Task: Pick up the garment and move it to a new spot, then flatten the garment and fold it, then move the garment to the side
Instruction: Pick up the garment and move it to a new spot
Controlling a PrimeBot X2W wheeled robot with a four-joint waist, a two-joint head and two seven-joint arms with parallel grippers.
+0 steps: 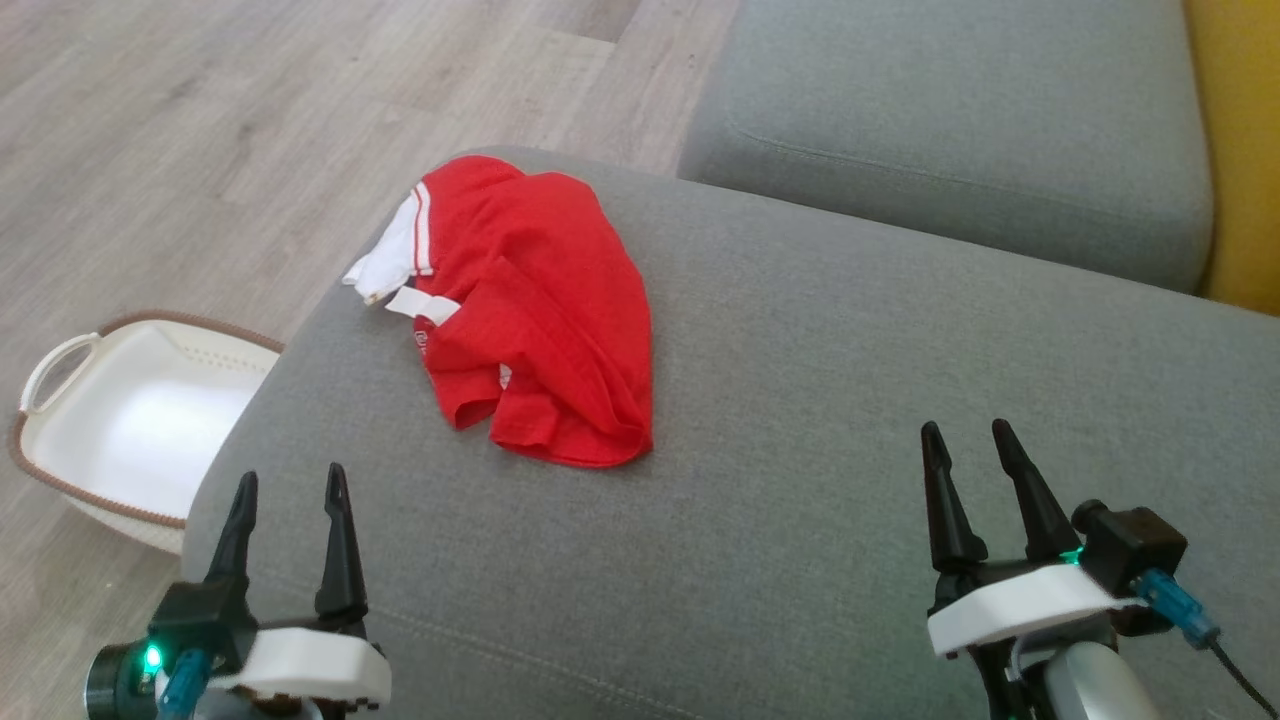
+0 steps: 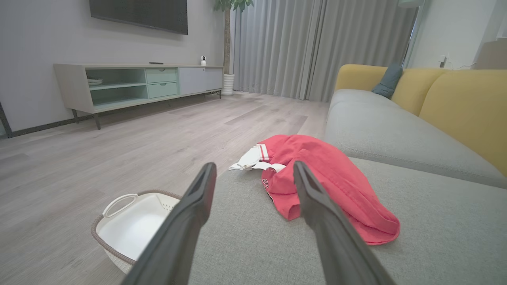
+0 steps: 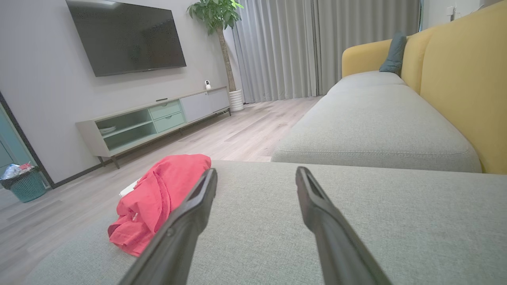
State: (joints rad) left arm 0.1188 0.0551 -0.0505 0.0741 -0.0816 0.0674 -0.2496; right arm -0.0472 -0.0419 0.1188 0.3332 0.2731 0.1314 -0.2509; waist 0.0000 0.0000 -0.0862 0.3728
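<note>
Two long-fingered dark grippers sat low in your head view, both with their jaws spread wide and nothing between them. Your left gripper (image 1: 291,473) hovered over the near left corner of the broad grey fabric seat cushion (image 1: 820,380). Your right gripper (image 1: 967,427) hovered over the same cushion toward its right side, well apart from the left one.

The crumpled red fabric garment with white trim (image 1: 540,300) lay bunched on the far left part of that cushion, close to its rounded edge. A white sleeve end and a white tag poked out on its left side. You touched it with neither gripper: it lay ahead of the left one, and ahead and to the left of the right one.

A white plastic basket with a brown woven rim (image 1: 150,420) stood on the pale wood-plank floor (image 1: 200,150), just beside the cushion's left side. A second grey seat cushion (image 1: 950,110) lay beyond, against a yellow upholstered backrest (image 1: 1240,150).
</note>
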